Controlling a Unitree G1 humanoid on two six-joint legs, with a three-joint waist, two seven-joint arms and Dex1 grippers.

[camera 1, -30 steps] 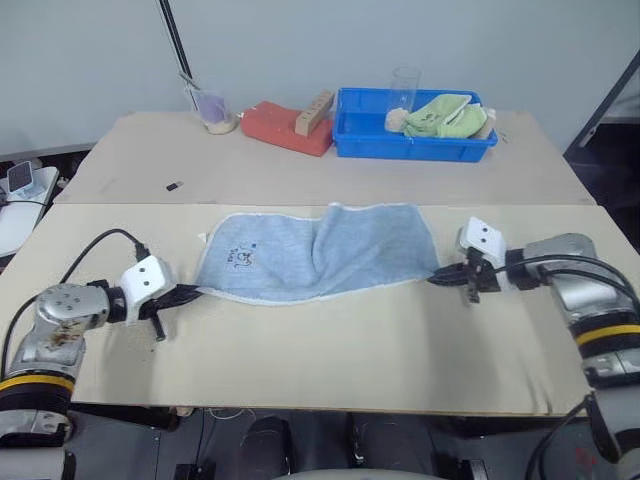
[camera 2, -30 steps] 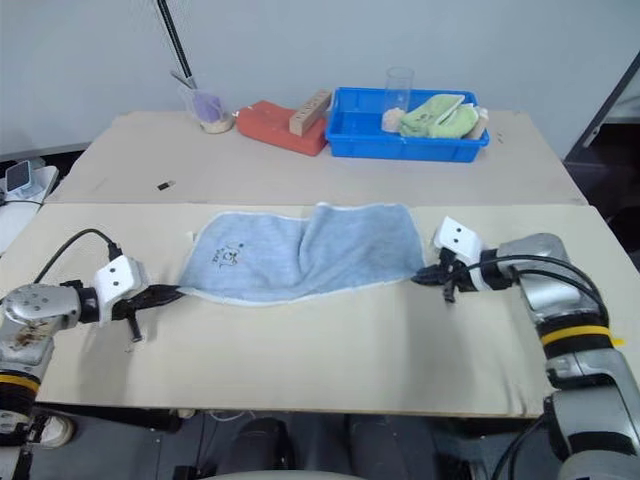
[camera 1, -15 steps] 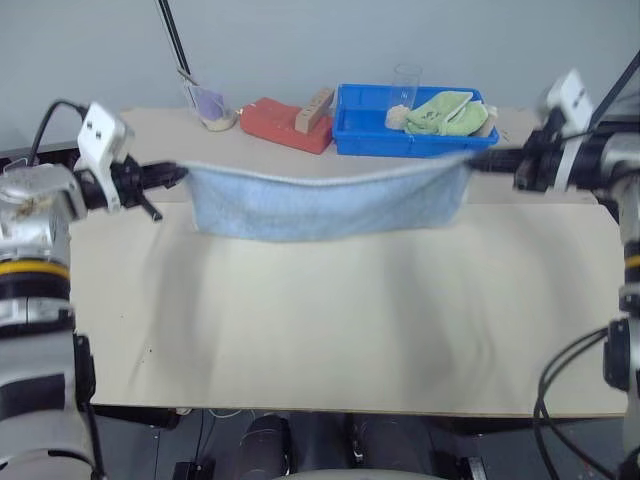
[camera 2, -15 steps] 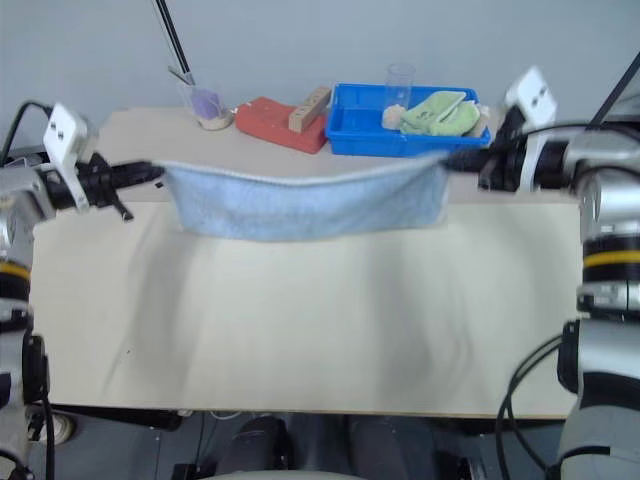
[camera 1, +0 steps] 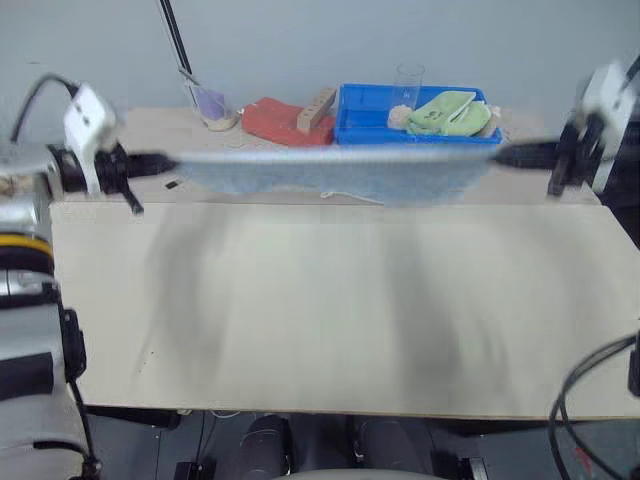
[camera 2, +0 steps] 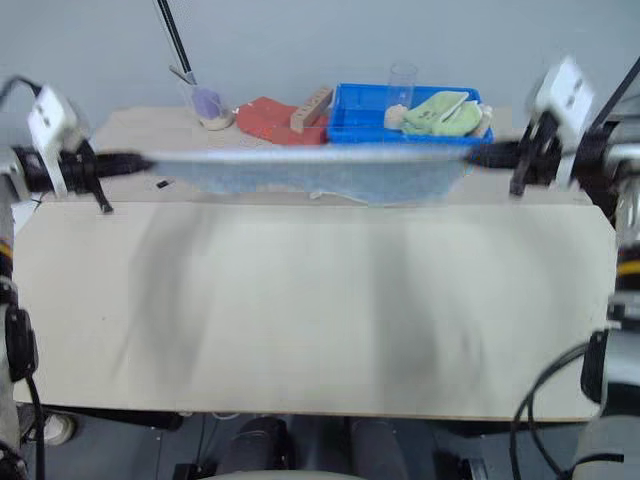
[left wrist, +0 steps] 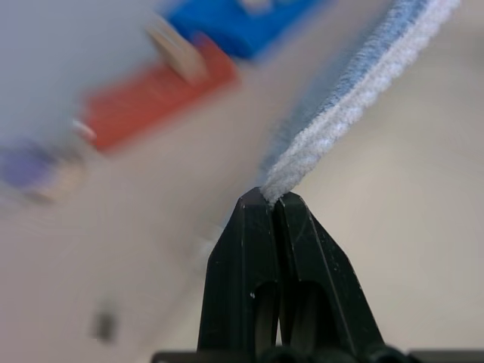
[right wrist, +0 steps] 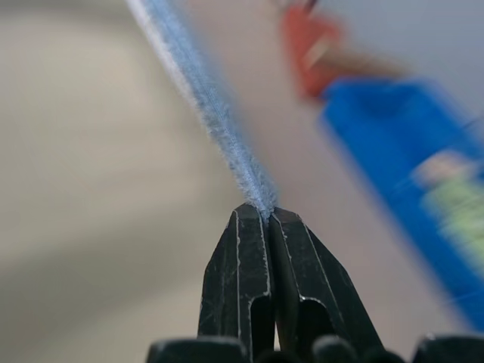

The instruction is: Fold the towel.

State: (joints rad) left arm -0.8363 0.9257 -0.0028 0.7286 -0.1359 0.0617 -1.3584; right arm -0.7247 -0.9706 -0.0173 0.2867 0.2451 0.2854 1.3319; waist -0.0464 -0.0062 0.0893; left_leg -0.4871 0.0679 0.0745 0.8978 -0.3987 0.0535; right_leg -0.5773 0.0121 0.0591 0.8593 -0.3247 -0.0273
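- towel (camera 1: 330, 178) is up in the air, stretched out flat btw the two grippers across the upper part of the frame, w/ no real sag around the middle
- it's off the surface (camera 1: 320, 310) completely; blurry shadows fall on the tan top below it
- left gripper (camera 1: 160, 160) at the upper left of the frame, clenched on the towel's left end. wrist view shows the black fingers (left wrist: 249, 242) pinched tight w/ the white edging coming right out of the tips
- right gripper (camera 1: 505, 155) at the upper right, same deal, clamped on the other end. right wrist view has the fingers (right wrist: 242, 257) pressed together w/ the blue edge running away from them
- both grippers point inward toward each other, roughly level w/ one another
- behind the towel, top center: blue bin (camera 1: 360, 125) w/ a light green cloth (camera 1: 445, 112) in it and a clear cup (camera 1: 406, 85) at its back edge
- left of the bin: red-orange pad (camera 1: 280, 120) w/ a small wood block (camera 1: 320, 104) resting on it, touching the bin's left side or just about, hard to tell
- further left a small clear cup w/ purple stuff (camera 1: 212, 105) and a dark rod (camera 1: 172, 35) rising from beside it
- tiny dark thing (camera 1: 173, 184) on the surface just under the left gripper, too small to say what it is
- towel's embroidered bit not visible from this angle, whole cloth is blurred
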